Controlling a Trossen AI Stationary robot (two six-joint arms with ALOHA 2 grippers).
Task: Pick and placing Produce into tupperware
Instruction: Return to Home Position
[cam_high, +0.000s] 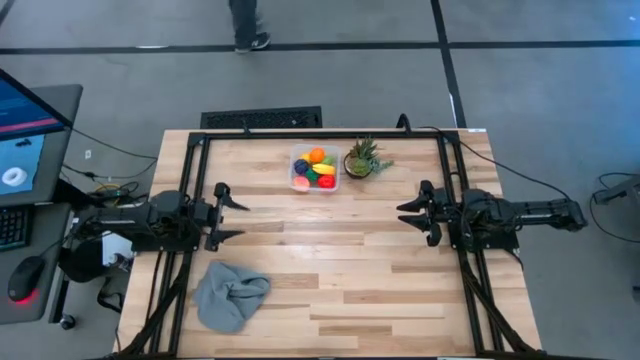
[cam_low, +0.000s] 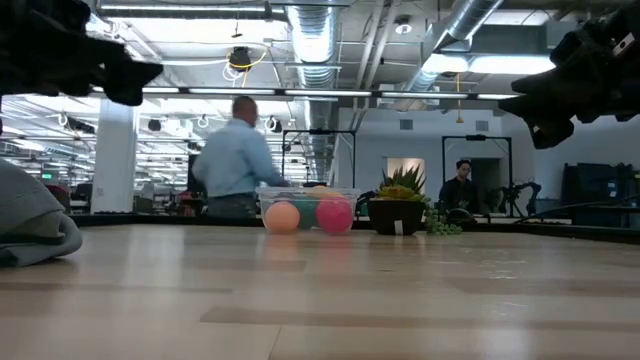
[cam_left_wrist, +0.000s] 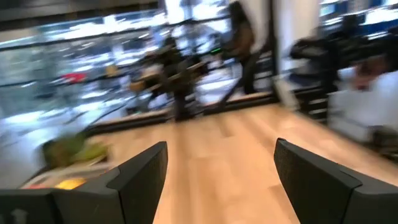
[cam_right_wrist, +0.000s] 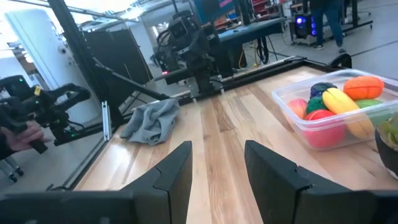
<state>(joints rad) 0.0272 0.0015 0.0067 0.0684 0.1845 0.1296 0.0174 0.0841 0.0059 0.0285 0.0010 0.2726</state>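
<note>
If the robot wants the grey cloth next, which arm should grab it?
Probably the left. The grey cloth lies on the left side, near the open left gripper; the right gripper waits far across.

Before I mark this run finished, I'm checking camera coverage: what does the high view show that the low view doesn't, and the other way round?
Only the high view: that the left gripper and right gripper are open and empty at the table's sides, plus the tangerine and grapes inside. Only the low view: ceiling ducts and a dark-clothed person beyond the plant. Both: the tupperware, the potted plant, the grey cloth.
</note>
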